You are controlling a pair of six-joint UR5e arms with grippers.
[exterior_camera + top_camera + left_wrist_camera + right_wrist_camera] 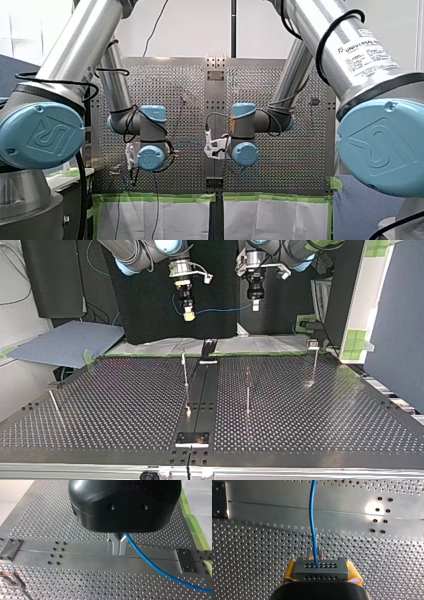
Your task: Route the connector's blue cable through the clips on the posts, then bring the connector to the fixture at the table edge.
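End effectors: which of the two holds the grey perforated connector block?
My right arm's end effector, with yellow pads, clamps the grey connector block; my left arm's black metal-fingered end effector grips only the blue cable.

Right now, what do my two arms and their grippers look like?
My left arm and my right arm are silver tubes with pale blue round joint caps and loose black cables; the right tube bears a UNIVERSAL ROBOTS print. My left gripper has a rounded black housing and narrow metal fingers. My right gripper is black with yellow pads.
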